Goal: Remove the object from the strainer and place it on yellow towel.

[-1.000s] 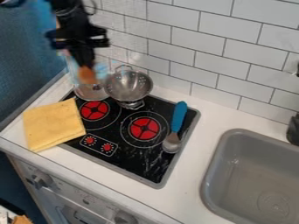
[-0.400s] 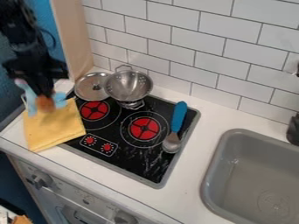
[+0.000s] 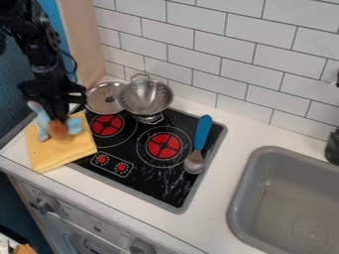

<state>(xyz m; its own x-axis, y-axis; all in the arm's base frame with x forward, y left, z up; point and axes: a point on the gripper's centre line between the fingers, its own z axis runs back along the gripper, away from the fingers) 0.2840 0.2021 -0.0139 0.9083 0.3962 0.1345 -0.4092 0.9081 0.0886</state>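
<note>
Jaws of the gripper [image 3: 60,117] stand narrowed, gripping the brown-and-blue toy [image 3: 58,130] at the far part of the yellow towel [image 3: 63,151] — release there, with parts near the edge, risks its toppling onto the surface [image 3: 248,130].

White tiles [image 3: 278,49] line the wall behind.

No words or numbers can be read here.
</note>
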